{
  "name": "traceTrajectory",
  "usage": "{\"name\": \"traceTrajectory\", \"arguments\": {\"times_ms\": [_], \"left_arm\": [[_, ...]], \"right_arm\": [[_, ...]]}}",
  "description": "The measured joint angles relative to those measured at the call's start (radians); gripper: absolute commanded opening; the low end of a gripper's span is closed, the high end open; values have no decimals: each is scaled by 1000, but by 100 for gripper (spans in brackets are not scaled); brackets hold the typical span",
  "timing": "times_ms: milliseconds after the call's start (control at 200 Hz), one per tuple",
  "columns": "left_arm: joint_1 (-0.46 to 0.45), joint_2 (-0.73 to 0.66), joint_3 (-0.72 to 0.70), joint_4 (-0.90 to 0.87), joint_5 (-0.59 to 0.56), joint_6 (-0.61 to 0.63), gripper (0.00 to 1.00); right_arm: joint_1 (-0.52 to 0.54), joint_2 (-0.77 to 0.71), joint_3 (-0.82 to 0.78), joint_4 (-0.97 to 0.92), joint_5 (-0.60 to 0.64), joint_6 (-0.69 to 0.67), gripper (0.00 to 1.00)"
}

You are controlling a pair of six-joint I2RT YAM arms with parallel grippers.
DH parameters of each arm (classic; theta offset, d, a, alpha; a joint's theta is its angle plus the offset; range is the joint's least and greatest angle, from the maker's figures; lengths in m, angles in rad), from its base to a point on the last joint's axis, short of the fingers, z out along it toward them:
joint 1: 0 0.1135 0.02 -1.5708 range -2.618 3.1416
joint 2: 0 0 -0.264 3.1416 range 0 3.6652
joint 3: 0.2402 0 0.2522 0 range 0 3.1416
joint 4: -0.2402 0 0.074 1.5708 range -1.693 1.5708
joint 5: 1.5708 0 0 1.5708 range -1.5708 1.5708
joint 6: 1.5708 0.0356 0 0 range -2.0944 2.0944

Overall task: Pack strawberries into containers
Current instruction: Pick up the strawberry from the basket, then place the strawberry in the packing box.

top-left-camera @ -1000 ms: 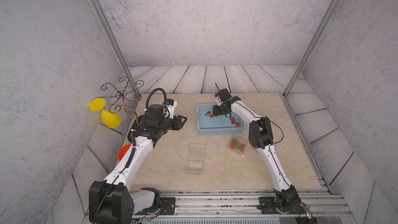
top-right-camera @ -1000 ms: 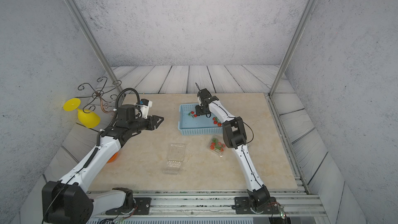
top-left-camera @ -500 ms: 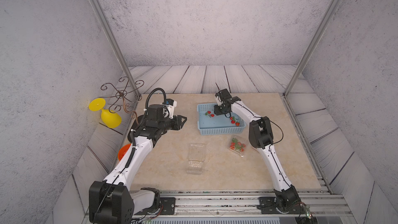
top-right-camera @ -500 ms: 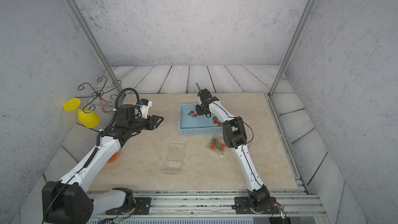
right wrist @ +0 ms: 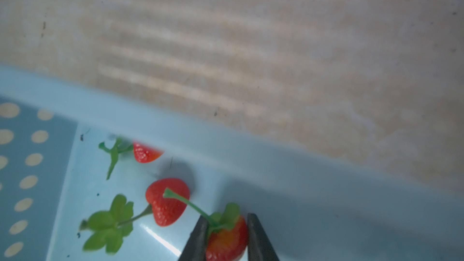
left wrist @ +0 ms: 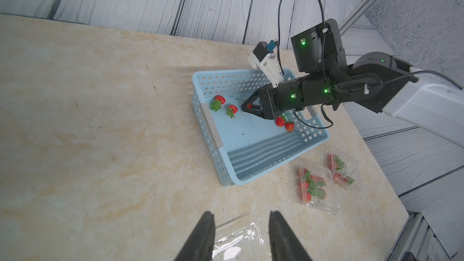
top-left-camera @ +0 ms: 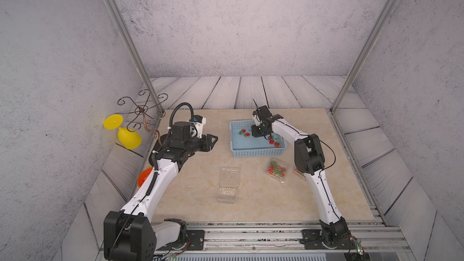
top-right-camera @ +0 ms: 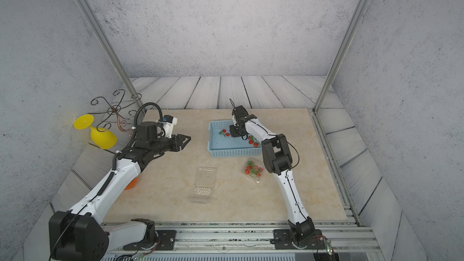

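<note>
Several strawberries (top-left-camera: 271, 142) (left wrist: 232, 108) lie in the light blue basket (top-left-camera: 256, 153) (left wrist: 211, 121). Inside the basket, my right gripper (right wrist: 227, 218) (top-left-camera: 254, 133) is shut on a strawberry (right wrist: 227, 241) whose green stem sticks out past the fingers. Another strawberry (right wrist: 167, 202) lies just beyond it. An empty open container (top-left-camera: 228, 182) (left wrist: 238, 244) sits at the table's middle front. Two closed containers hold berries: one (top-left-camera: 277, 170) (left wrist: 315, 187) in front of the basket, another (left wrist: 341, 169) partly behind my right arm. My left gripper (top-left-camera: 216, 138) (left wrist: 241, 213) hangs open and empty, left of the basket.
A yellow goblet (top-left-camera: 125, 134) lies on its side beside a curly wire stand (top-left-camera: 141, 109) off the table's left edge. An orange bowl (top-left-camera: 144, 177) is partly hidden under my left arm. Metal frame posts stand at the table's back corners.
My right gripper's fingers have closed in on the strawberry in the basket. The left arm has stayed still.
</note>
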Motion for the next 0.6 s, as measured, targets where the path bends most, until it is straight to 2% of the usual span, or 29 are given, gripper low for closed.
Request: {"name": "traceTrajectory", "arguments": {"times_ms": [180,330,495,601], "left_arm": [[0,-2,0,2,0,0,40],[4,-2,0,3,0,0,40],[16,-6,0,6,-1,0,40],[21,-9,0,6,-1,-2,40]], "right_arm": [[1,-146,-134,18,-26,-4,27],[24,-357,-312,64,-63,-8,28],[143,-630,-566,142,-96,-3,28],[241,-724,-688,170,-139,6,28]]}}
